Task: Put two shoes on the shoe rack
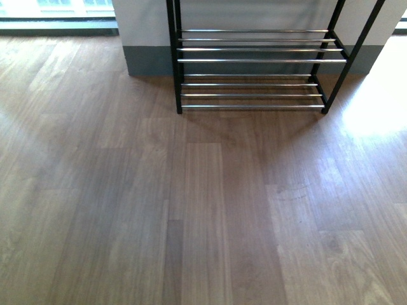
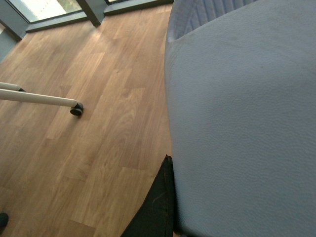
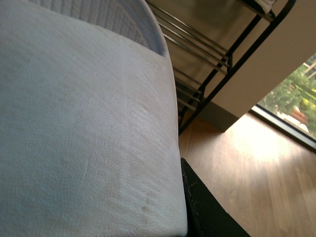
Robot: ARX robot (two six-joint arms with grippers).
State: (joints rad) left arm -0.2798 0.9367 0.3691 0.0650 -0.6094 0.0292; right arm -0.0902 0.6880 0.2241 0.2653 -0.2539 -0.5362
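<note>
A pale blue rubber slide (image 2: pixel 237 113) fills most of the left wrist view, its ribbed footbed showing at one end. My left gripper (image 2: pixel 197 197) is shut on it; one black finger (image 2: pixel 159 207) lies against its edge and the other is hidden. In the right wrist view a second pale blue slide (image 3: pixel 79 128) is held the same way by my right gripper (image 3: pixel 148 197), with one black finger (image 3: pixel 202 212) showing. The shoe rack (image 1: pixel 254 60), with a black frame and chrome rods, stands at the far wall and shows beyond the slide (image 3: pixel 207 59). The front view shows neither arm nor slide.
Wood floor (image 1: pixel 191 210) stretches from me to the rack. A grey-skirted wall (image 1: pixel 149 60) stands behind the rack, and a window (image 1: pixel 57 9) is at the far left. In the left wrist view a white bar ending in a black castor (image 2: pixel 75 109) rests on the floor.
</note>
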